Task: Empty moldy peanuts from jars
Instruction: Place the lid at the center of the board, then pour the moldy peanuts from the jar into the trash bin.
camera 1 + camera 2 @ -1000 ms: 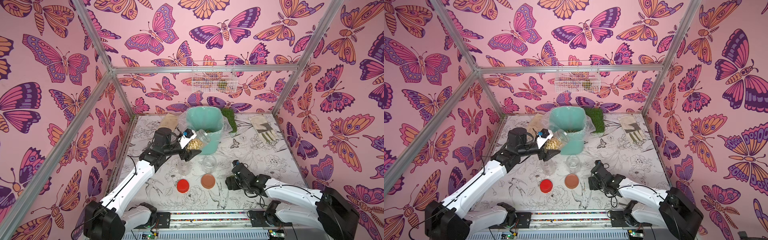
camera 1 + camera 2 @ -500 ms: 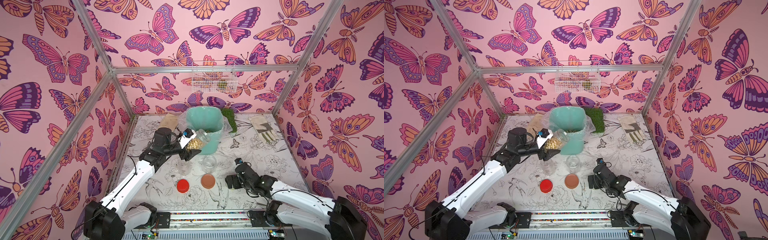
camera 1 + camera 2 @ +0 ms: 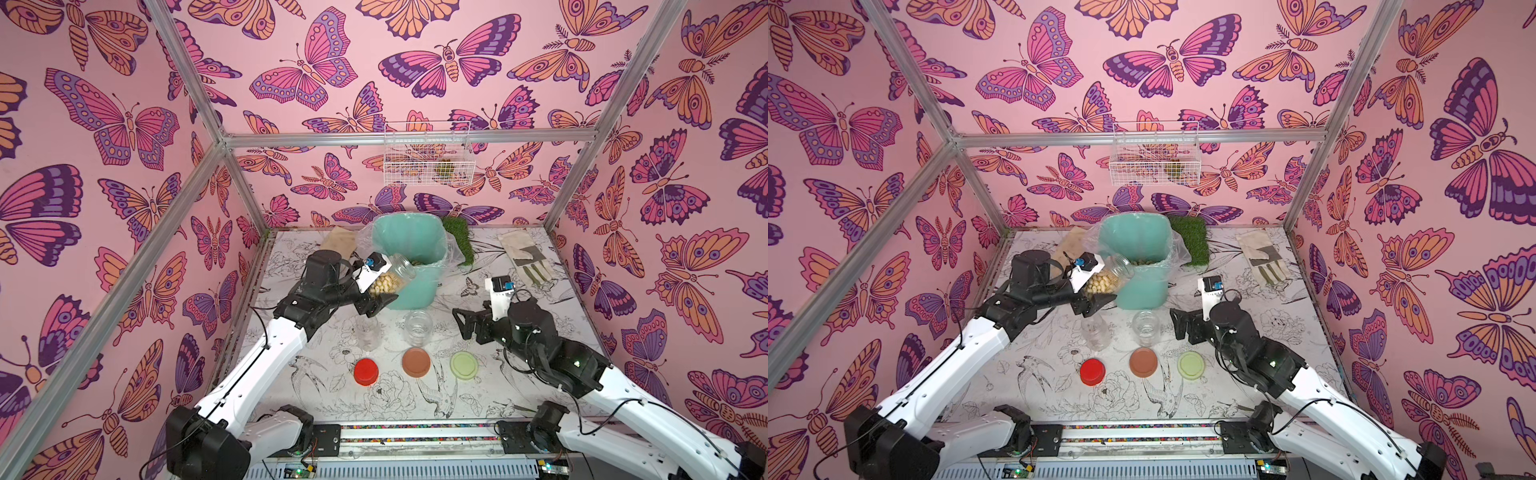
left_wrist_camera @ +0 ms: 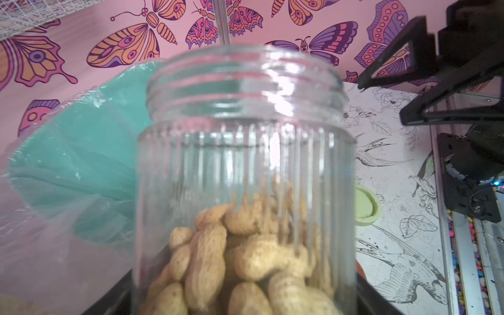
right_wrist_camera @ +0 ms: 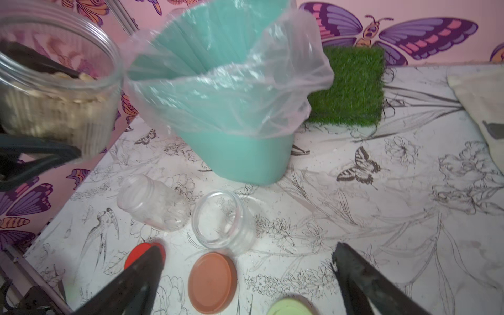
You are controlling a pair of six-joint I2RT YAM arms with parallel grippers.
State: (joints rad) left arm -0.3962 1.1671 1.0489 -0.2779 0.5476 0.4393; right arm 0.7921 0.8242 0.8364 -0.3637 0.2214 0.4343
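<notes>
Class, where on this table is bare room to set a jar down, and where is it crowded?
Free: the table strip between the three lids and the front rail; also between the teal bin and the glove. Crowded: the two open jars and lids before the bin.

**Ribbed jar** (image 4: 245, 152): clear and glossy, with a threaded neck; glass or plastic cannot be told. **Peanuts** (image 4: 245, 259) inside: matt, rough, pitted shells. **Bin** (image 5: 245, 158): smooth teal plastic with a satin finish. Its **liner** (image 5: 272, 81): thin, glossy, crinkled clear film. At the bin's 2 o'clock, **turf mat** (image 5: 351, 84): bristly green pile. **Brown lid** (image 5: 212, 282): smooth, matt plastic. **Frame bars** (image 3: 291, 140): brushed metal.
</notes>
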